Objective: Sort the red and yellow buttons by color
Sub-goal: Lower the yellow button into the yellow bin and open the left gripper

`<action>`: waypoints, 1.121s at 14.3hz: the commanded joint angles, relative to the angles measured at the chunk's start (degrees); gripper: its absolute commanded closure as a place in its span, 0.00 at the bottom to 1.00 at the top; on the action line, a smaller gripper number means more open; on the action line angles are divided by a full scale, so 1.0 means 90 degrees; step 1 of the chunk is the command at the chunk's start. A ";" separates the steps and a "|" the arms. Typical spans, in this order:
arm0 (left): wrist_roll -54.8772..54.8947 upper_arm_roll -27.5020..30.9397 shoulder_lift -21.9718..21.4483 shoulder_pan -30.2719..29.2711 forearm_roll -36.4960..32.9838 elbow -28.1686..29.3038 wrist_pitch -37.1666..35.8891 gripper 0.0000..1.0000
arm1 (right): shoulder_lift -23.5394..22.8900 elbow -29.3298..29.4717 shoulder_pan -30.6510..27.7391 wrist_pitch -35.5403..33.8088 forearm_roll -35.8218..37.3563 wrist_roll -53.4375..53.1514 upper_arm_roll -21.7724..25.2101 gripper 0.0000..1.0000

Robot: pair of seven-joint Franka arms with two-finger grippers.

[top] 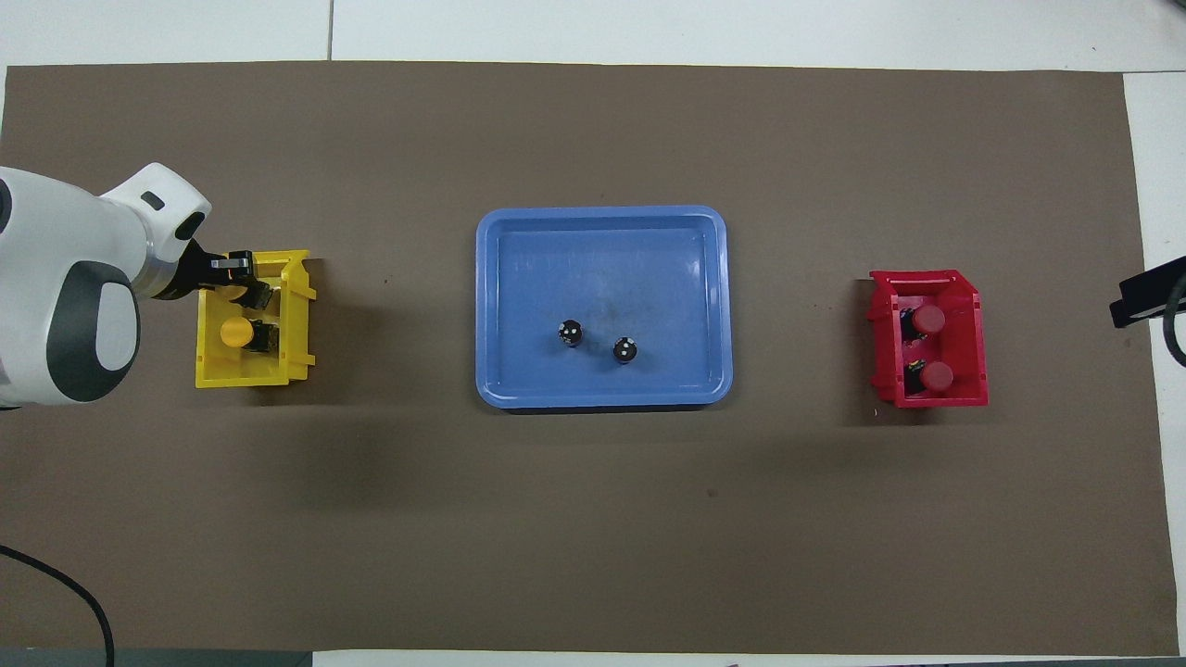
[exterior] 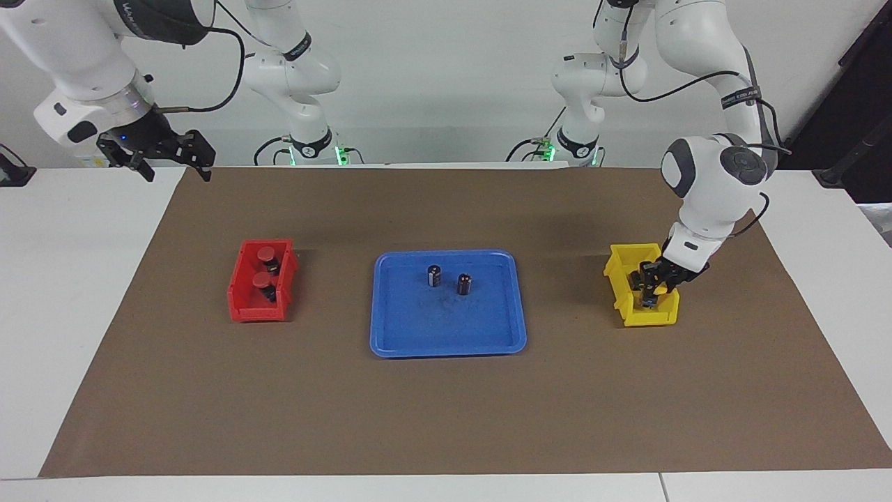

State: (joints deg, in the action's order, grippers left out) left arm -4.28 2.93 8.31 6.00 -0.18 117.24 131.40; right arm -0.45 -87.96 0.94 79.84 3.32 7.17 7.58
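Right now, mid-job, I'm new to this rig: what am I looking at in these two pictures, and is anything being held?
Two white robot arms with two-finger grippers work at a table covered by a brown mat. One picture is taken from across the table, facing the arms; the other looks down from above their own end, so the sides are swapped.

In the middle lies a blue tray with two small black cylinders standing in it. Toward the right arm's end sits a red bin with two red buttons inside. Toward the left arm's end sits a yellow bin; the overhead view shows one yellow button lying in it.

The left gripper is down inside the yellow bin; whether it holds the second yellow button I cannot tell. The right gripper waits open over the mat's corner.
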 commanded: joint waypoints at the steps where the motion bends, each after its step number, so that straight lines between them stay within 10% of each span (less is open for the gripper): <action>1: 0.0105 -0.0042 -0.0191 -0.0080 0.0049 0.0440 0.0536 0.99 | 0.0118 -0.0187 0.0101 -0.0042 -0.0075 -0.0113 0.0134 0.00; 3: 0.0095 -0.0042 -0.0181 -0.0080 0.0049 0.0431 0.0527 0.84 | 0.0148 -0.0266 0.0111 -0.0042 -0.0075 -0.0123 0.0134 0.00; 6: 0.0046 -0.0042 -0.0152 -0.0080 0.0059 0.0372 0.0537 0.25 | 0.0129 -0.0207 0.0120 0.0104 -0.0075 -0.0143 0.0134 0.00; 12: 0.0017 -0.0042 -0.0093 -0.0032 0.0069 -0.0310 -0.0193 0.09 | 0.0119 -0.0237 0.0150 0.0347 -0.0075 -0.0133 0.0085 0.00; 16: 0.0105 -0.0042 -0.0201 -0.0080 0.0069 -0.1529 -0.2075 0.00 | 0.0119 -0.0227 0.0091 0.0338 -0.0075 -0.0123 0.0056 0.00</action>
State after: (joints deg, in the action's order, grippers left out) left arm -4.32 2.80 7.52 5.84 -0.16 108.80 121.00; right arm -0.13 -88.81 2.01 82.01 3.32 7.02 8.08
